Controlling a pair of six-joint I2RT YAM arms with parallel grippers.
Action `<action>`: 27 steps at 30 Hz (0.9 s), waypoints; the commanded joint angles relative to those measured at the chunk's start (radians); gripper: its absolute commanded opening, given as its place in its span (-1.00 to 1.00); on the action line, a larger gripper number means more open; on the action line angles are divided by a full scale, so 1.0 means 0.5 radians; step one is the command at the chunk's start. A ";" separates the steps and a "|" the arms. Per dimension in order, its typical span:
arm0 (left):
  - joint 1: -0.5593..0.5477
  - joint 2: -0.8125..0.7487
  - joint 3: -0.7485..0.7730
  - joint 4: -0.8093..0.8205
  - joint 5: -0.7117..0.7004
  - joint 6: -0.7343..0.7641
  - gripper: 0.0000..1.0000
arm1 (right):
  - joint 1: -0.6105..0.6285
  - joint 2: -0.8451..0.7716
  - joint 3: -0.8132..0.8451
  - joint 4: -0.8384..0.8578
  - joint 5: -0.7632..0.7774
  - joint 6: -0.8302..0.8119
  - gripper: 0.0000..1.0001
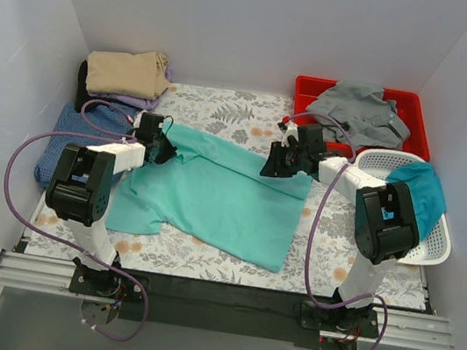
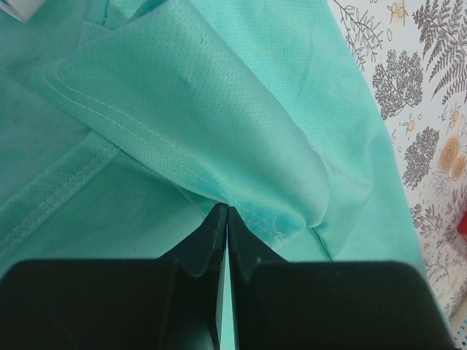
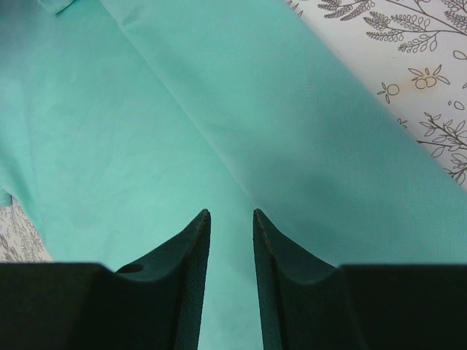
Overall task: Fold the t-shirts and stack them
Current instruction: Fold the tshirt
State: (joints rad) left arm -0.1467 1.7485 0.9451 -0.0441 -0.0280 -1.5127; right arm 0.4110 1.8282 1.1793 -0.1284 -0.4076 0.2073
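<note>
Left claw (image 2: 226,219) pinches shut on a sleeve hem of the mint green t-shirt (image 1: 221,200) spread across the floral counter (image 1: 227,103); right claw (image 3: 231,222) hangs slightly parted above the fabric.

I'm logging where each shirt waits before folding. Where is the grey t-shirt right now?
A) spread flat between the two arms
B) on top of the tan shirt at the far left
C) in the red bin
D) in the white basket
C: the grey t-shirt lies crumpled inside the red bin at the far right corner of the table.
</note>
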 commanded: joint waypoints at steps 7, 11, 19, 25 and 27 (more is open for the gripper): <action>-0.026 -0.229 0.236 -0.218 0.016 0.105 -1.00 | 0.003 -0.082 -0.070 0.048 -0.028 0.012 -0.28; -0.026 -0.279 0.383 -0.442 0.025 0.175 -1.00 | 0.006 -0.085 -0.079 0.051 -0.041 0.018 -0.28; -0.026 -0.279 0.484 -0.737 0.053 0.258 -1.00 | 0.022 -0.098 -0.088 0.063 -0.035 0.033 -0.29; -0.026 -0.319 0.445 -0.875 -0.018 0.301 -1.00 | 0.025 -0.088 -0.088 0.067 -0.038 0.033 -0.29; -0.026 -0.245 0.487 -0.927 -0.039 0.393 -0.65 | 0.028 -0.079 -0.088 0.073 -0.038 0.036 -0.29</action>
State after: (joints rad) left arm -0.1547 1.6520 1.1717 -0.4419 -0.0196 -1.3746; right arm 0.4175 1.8256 1.1469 -0.1238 -0.4080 0.2176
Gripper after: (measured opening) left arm 0.106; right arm 0.358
